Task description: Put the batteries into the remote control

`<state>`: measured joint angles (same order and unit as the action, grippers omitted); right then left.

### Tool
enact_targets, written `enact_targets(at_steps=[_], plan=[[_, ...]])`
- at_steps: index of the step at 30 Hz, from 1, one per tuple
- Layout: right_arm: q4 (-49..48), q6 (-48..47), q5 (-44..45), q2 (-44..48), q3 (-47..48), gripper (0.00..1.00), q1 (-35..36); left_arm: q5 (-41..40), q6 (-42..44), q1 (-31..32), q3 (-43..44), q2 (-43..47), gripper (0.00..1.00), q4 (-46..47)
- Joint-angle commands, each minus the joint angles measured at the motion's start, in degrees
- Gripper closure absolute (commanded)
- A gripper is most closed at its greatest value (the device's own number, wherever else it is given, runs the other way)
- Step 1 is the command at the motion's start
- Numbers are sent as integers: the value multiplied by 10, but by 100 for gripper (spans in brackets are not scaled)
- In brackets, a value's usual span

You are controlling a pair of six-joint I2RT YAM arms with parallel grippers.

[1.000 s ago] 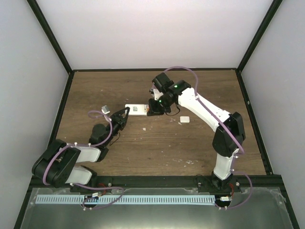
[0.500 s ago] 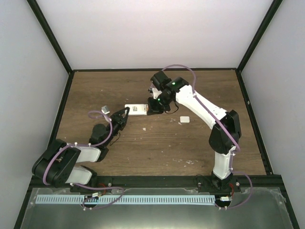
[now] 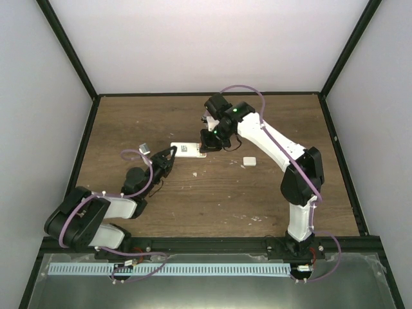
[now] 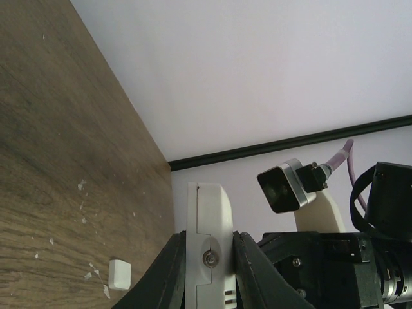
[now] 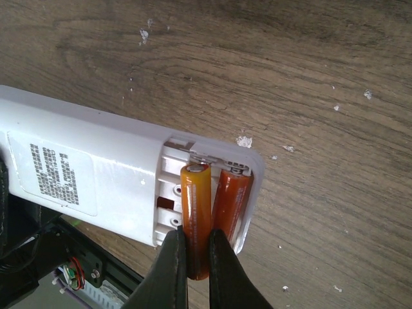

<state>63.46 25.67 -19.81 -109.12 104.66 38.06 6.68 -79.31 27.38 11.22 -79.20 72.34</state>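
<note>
The white remote control (image 3: 188,149) is held back-up above the table's middle, its battery bay open (image 5: 206,187). My left gripper (image 3: 172,154) is shut on the remote's left end; in the left wrist view the remote (image 4: 209,244) sits edge-on between the two fingers. My right gripper (image 5: 196,257) is shut on an orange battery (image 5: 195,212) and holds it over the bay's left slot, its top end at the contacts. A second orange battery (image 5: 230,199) lies seated in the right slot. The right gripper also shows in the top view (image 3: 207,143) at the remote's right end.
A small plain white cover piece (image 3: 250,161) lies on the wood to the right of the remote; it also shows in the left wrist view (image 4: 119,274). White crumbs dot the wooden table. Black frame rails border the table's far edge and sides.
My right gripper has barely moved at the remote's right end. The remote has tilted slightly, its right end shifting with the gripper. The left arm has barely moved.
</note>
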Motion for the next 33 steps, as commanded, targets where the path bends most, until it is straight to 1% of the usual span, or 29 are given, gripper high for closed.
enact_targets(at_steps=[1, 11, 17, 23, 33], plan=[[9, -10, -20, -10, 20, 99, -1, 6, -6, 6, 2, 1, 100, 48], [37, -12, -23, 1, 39, 99, 0, 2, 1, 6, 8, -8, 100, 41], [48, -15, -27, 2, 29, 99, -1, 0, 0, 6, 7, -18, 100, 50], [54, -16, -9, 3, 23, 99, 0, -3, -1, 6, 7, -24, 100, 55], [54, -22, -2, -11, 18, 99, 0, 4, 0, 6, 19, -33, 100, 59]])
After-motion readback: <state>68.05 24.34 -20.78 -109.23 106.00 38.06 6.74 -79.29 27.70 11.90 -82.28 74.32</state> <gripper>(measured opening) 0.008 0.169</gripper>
